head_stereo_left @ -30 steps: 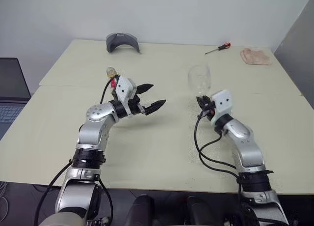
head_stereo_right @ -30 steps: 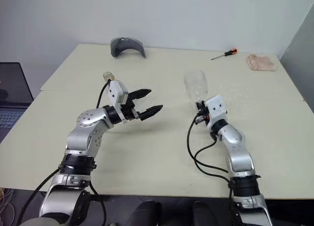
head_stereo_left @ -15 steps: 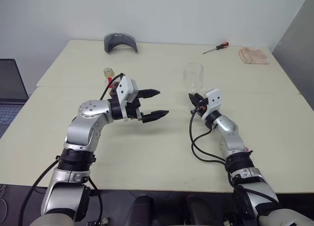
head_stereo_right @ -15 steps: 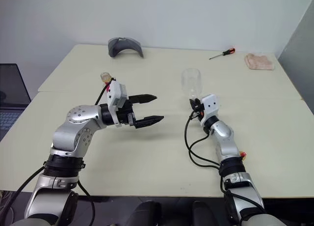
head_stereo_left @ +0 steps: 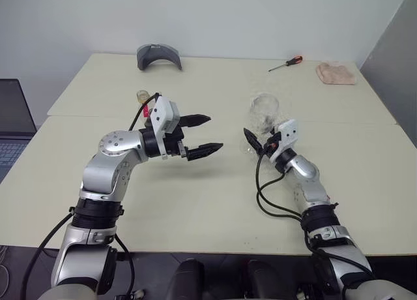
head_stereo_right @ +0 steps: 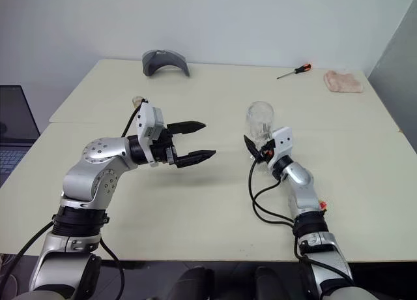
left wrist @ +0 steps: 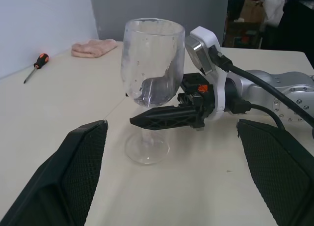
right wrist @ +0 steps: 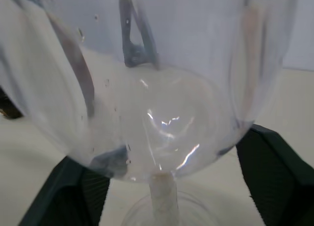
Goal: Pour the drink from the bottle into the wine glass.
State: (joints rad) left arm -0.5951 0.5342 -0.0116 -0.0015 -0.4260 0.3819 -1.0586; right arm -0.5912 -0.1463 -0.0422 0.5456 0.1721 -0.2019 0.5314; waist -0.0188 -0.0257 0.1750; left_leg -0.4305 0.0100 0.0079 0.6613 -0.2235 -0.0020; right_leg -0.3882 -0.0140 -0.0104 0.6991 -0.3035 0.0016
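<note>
You have one table (head_stereo_left: 195, 202) in front of you; on it stands one wine glass (left wrist: 149, 69), clear and stemmed; one bottle (head_stereo_left: 144, 98), of which you see little more than the cap and neck behind the left arm; one screwdriver (head_stereo_left: 287, 64) with a red handle, at the far side; one pinkish cloth (head_stereo_left: 337, 73), near the far right corner; one grey curved object (head_stereo_left: 158, 54) at the far edge; one laptop (head_stereo_left: 14, 117) sits off the table's left side. You count two grippers: one left gripper (head_stereo_left: 199, 133); one right gripper (head_stereo_right: 255, 141).
</note>
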